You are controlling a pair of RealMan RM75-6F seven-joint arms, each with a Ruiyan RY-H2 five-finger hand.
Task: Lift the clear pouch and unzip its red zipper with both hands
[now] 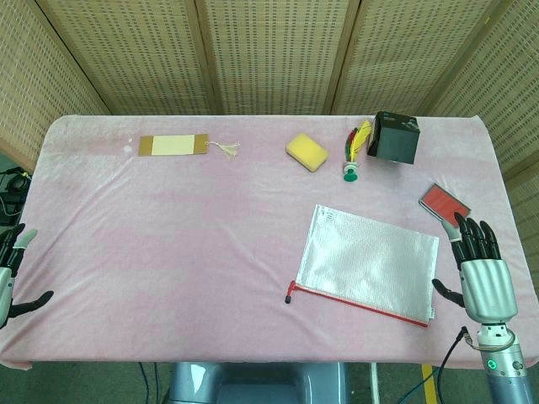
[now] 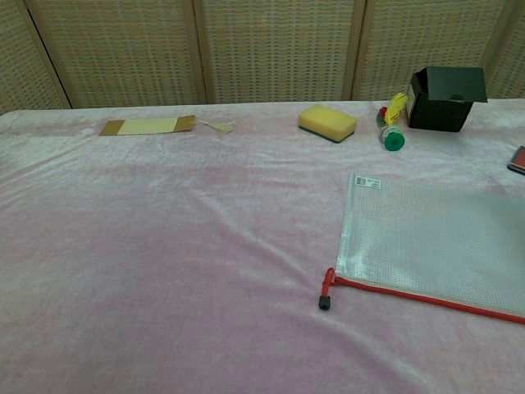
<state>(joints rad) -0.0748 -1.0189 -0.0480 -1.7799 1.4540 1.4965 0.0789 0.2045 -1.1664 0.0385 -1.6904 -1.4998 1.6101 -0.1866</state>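
The clear flat mesh pouch (image 1: pixel 368 262) with its red zipper (image 1: pixel 358 300) lies flat on the pink-clothed table (image 1: pixel 168 236), near the front edge at the right. The right hand (image 1: pixel 482 273) hovers just beside it, fingers spread and holding nothing; the left hand (image 1: pixel 12 273) waits at the far left edge, fingers apart, well clear of it.

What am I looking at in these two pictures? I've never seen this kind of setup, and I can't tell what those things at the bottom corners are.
Those are a robot's two artificial hands. The head view looks down from above: the left robot hand at the table's left edge, the right robot hand beside the clear pouch. Both are open and hold nothing. The chest view is lower and shows no hands. On the pink table the pouch lies flat, its red zipper along the near edge. Further back are a bookmark, yellow sponge, shuttlecock and black box; a red card lies at the right.
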